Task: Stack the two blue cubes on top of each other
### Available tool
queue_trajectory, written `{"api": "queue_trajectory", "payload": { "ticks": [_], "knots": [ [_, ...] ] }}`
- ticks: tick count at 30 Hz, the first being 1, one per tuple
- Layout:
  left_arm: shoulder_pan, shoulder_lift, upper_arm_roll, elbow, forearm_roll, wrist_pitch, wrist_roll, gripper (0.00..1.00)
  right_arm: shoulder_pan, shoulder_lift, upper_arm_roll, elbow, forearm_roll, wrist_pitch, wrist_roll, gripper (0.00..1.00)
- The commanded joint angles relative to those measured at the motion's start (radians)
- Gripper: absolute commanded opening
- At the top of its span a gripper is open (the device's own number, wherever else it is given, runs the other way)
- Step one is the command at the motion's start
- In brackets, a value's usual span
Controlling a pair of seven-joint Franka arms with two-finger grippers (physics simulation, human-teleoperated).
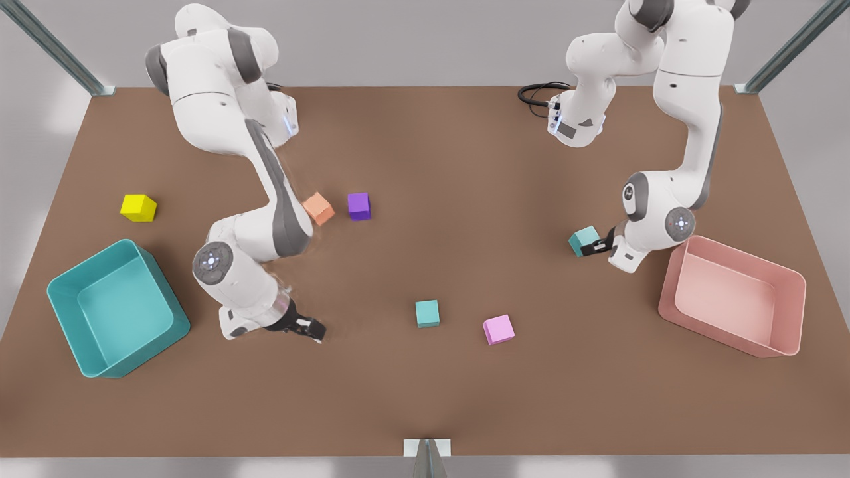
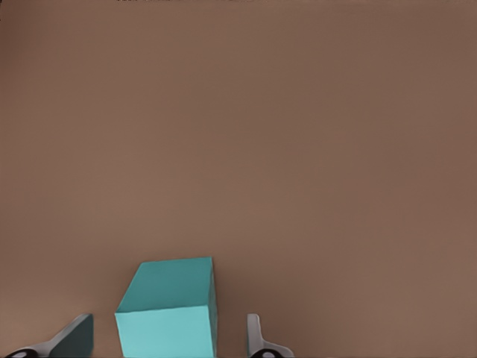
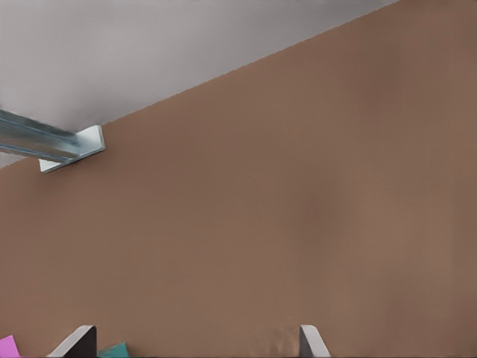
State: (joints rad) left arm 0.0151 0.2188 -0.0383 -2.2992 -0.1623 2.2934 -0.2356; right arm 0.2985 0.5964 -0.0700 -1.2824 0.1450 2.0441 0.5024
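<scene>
1. Front view: the left gripper (image 1: 590, 248) sits at the front view's right, beside the pink bin (image 1: 793, 292). Its fingers straddle a small matte teal cube (image 1: 584, 238) with gaps either side, not yet clamped.
2. The left wrist view shows the same: cube (image 2: 170, 309) between spread fingers (image 2: 255, 337).
3. The second teal cube (image 1: 427, 313) rests mid-table, near a pink cube (image 1: 499, 329).
4. The right gripper (image 1: 311, 328) hovers open beside the teal bin (image 1: 66, 312).
5. I judge the grasp is in hand: close, lift, carry across.
6. The brown table (image 1: 465, 166) between the cubes lies open; the pink cube is well clear of the target.
</scene>
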Motion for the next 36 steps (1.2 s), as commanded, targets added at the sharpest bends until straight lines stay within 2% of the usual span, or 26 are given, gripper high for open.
{"api": "queue_trajectory", "payload": {
  "ticks": [1,2,7,9,11,18,23,24,25,26,29,32,33,34,35,36],
  "knots": [
    [0.002,0.005,0.0,-0.008,0.001,0.08,-0.145,1.0,-0.055,-0.024,-0.011,0.005,-0.271,-0.46,-0.35,1.0],
    [0.003,0.008,0.0,-0.009,0.001,0.08,-0.148,1.0,-0.116,-0.035,-0.016,0.012,-0.16,-0.461,-0.377,1.0],
    [0.017,0.001,0.0,-0.043,0.001,0.086,-0.148,1.0,-0.217,-0.11,-0.02,0.005,-0.142,-0.478,-0.467,1.0],
    [0.008,0.001,-0.002,-0.052,0.0,0.1,-0.148,1.0,-0.259,-0.286,-0.013,-0.067,-0.134,-0.539,-0.525,1.0],
    [0.005,0.002,-0.002,-0.062,0.0,0.1,-0.148,1.0,-0.236,-0.383,-0.011,-0.1,-0.143,-0.536,-0.528,1.0],
    [-0.017,0.016,-0.002,-0.115,0.0,0.101,-0.148,1.0,-0.2,-0.362,-0.01,-0.103,-0.193,-0.521,-0.528,1.0],
    [-0.032,0.091,-0.002,-0.111,0.001,0.147,-0.137,1.0,-0.197,-0.356,-0.01,-0.103,-0.194,-0.521,-0.528,1.0],
    [-0.034,0.099,-0.002,-0.109,0.001,0.147,-0.129,0.97,-0.199,-0.349,-0.01,-0.103,-0.194,-0.521,-0.528,1.0],
    [-0.038,0.099,-0.002,-0.108,0.001,0.146,-0.129,0.76,-0.199,-0.345,-0.01,-0.103,-0.194,-0.521,-0.528,1.0],
    [-0.038,0.096,-0.002,-0.106,0.001,0.144,-0.129,0.7,-0.199,-0.342,-0.01,-0.103,-0.194,-0.521,-0.528,1.0],
    [-0.037,0.082,-0.002,-0.094,0.001,0.136,-0.131,0.66,-0.184,-0.334,-0.01,-0.103,-0.205,-0.519,-0.528,1.0],
    [-0.037,0.047,-0.009,0.003,0.001,0.009,-0.131,0.66,-0.183,-0.334,-0.01,-0.103,-0.206,-0.519,-0.528,1.0],
    [-0.037,0.045,-0.063,0.068,0.003,-0.073,-0.152,0.66,-0.167,-0.334,-0.011,-0.101,-0.225,-0.519,-0.528,1.0],
    [-0.038,0.036,-0.107,0.173,0.009,-0.185,-0.218,0.66,-0.168,-0.328,-0.01,-0.1,-0.295,-0.519,-0.544,1.0],
    [-0.053,0.05,-0.169,0.367,0.107,-0.366,-0.322,0.66,-0.179,-0.337,-0.014,-0.101,-0.233,-0.53,-0.57,1.0],
    [-0.118,0.121,-0.19,0.553,0.133,-0.475,-0.474,0.66,-0.182,-0.333,-0.019,-0.092,-0.222,-0.521,-0.57,1.0]
  ]
}}
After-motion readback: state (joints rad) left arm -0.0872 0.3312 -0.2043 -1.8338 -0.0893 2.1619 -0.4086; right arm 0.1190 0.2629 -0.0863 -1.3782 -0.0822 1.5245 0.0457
